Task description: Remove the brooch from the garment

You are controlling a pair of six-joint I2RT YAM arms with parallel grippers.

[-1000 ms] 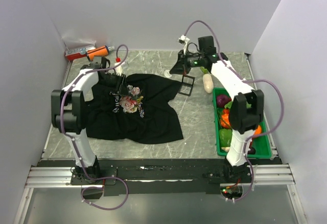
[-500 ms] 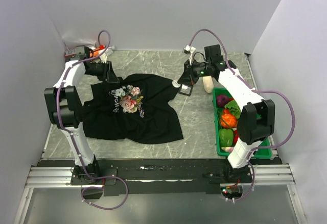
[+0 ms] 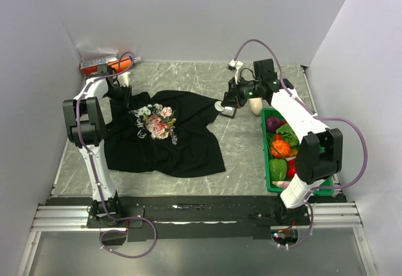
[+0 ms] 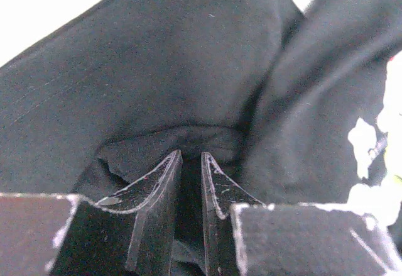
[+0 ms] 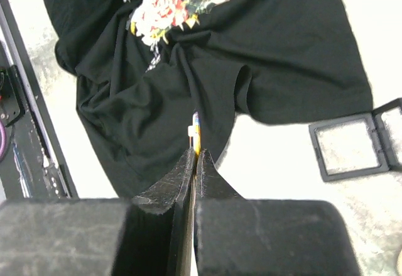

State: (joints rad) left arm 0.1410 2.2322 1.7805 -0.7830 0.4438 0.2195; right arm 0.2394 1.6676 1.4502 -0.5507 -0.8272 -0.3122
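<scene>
right gripper (image 5: 196,154): clamped on brooch (image 5: 195,131)
left gripper (image 4: 190,158): nearly closed, pinching shirt (image 4: 157,68)
risk: thin tip grip, so the brooch might slip

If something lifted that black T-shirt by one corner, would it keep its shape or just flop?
Most likely it would flop: the T-shirt lies in soft folds and wrinkles. Pushed, it would probably bunch rather than slide, since cloth gathers just ahead of the left gripper. It is probably light too, as a narrow pinch seems enough to hold it.
</scene>
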